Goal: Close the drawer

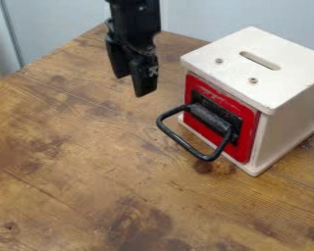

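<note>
The red drawer [218,116] sits in the cream wooden casing [262,88] at the right. Its red front looks flush with the casing's face. A black bar handle [215,112] crosses the front, and a large black loop [188,134] sticks out forward from it above the table. My gripper [130,78] hangs upper left of the drawer, pointing down, its two black fingers apart and nothing between them. It is clear of the loop and the casing.
The worn brown wooden table [81,167] stretches to the left and front. The casing has a slot [261,60] on top. A pale wall rises behind the table's far edge.
</note>
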Controlling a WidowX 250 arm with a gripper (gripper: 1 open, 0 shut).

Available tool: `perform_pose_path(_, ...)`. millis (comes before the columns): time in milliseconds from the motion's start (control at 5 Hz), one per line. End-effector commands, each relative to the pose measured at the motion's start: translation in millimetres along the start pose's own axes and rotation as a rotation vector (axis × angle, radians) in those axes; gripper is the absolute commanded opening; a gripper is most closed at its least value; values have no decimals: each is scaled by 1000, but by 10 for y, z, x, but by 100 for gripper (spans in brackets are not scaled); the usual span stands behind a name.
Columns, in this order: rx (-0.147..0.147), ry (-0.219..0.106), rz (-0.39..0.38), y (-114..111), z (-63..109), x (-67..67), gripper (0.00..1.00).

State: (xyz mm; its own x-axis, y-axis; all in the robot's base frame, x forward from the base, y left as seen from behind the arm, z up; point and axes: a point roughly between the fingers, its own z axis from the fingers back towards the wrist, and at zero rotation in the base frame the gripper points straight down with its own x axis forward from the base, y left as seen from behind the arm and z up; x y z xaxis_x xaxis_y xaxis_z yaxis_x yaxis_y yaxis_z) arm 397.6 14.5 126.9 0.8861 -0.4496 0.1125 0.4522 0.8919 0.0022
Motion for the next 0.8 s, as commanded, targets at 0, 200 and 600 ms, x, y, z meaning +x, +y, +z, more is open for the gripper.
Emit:
perform_pose_path(0,22,-44,2,-105,131,68,100)
perform_pose_path(200,19,-33,2,-184,47,96,100)
perform_pose_path(600,26,-27,-23,-506,-134,254,100)
